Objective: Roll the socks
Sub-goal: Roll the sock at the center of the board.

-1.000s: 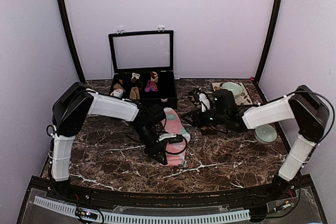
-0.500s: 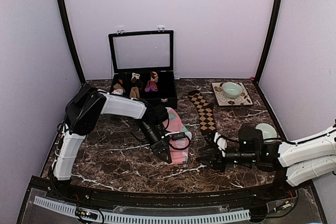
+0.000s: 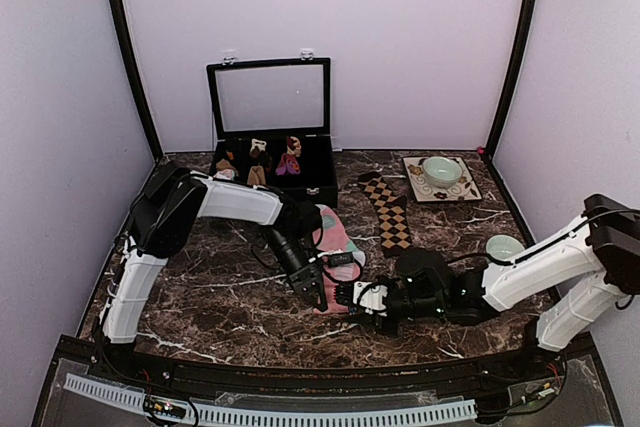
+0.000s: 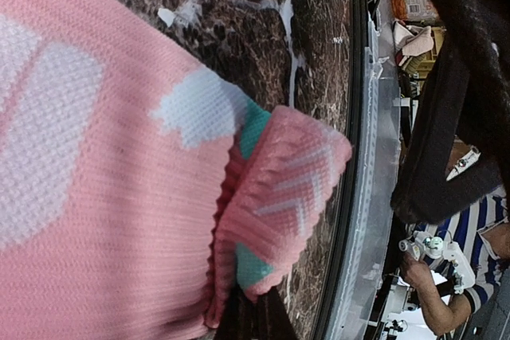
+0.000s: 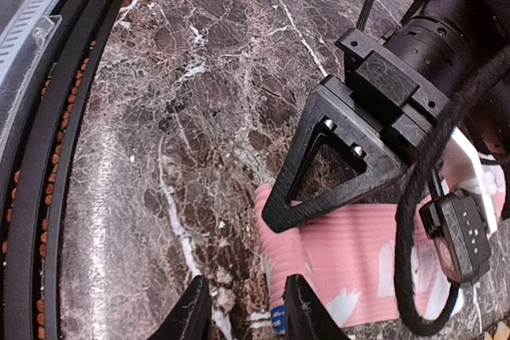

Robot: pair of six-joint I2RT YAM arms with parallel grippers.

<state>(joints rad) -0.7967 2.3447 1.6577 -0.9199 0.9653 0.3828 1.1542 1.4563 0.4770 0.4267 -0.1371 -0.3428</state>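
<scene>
The pink sock (image 3: 336, 229) lies lengthwise at the table's middle, its near end folded over. My left gripper (image 3: 318, 294) is shut on that folded cuff. In the left wrist view the pink knit (image 4: 103, 197) fills about the left half of the frame, and the left gripper (image 4: 249, 312) pinches the doubled edge. My right gripper (image 3: 353, 297) sits low just right of the same end. In the right wrist view it (image 5: 247, 312) stands open at the cuff's edge (image 5: 287, 260), below the left gripper's black finger (image 5: 335, 197). The dark brown checked sock (image 3: 390, 212) lies flat farther back, untouched.
A black box (image 3: 322, 179) with its glass lid up holds small sock bundles at the back. A patterned tray (image 3: 463, 190) with a green bowl sits back right. Another green bowl (image 3: 503, 245) is by the right arm. The table's near rail (image 5: 48, 141) runs close to both grippers.
My right arm swung from the back right, by the brown checked sock, to the near side and then left to the pink sock's near end. The left gripper kept its hold.
</scene>
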